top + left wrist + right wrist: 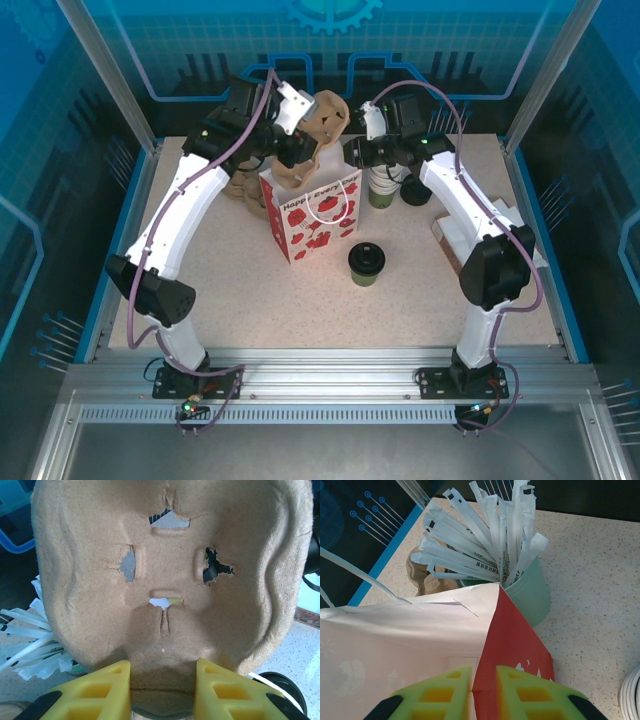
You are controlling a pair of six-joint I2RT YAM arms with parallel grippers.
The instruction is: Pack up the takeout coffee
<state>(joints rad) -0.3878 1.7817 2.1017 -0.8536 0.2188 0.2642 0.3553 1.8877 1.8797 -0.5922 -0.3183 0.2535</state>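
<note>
The left pincer (162,690) grips the edge of a pulp cup carrier (165,580), held up near the gift bag (315,215). The right pincer (483,694) is nipped narrow on the bag's top rim. The takeout coffee (366,265) stands upright on the counter (250,290), just right of the bag.

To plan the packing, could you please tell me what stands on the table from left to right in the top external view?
From the left: stack of pulp cup carriers → red-and-white gift bag → lidded takeout coffee → dark round object.
</note>
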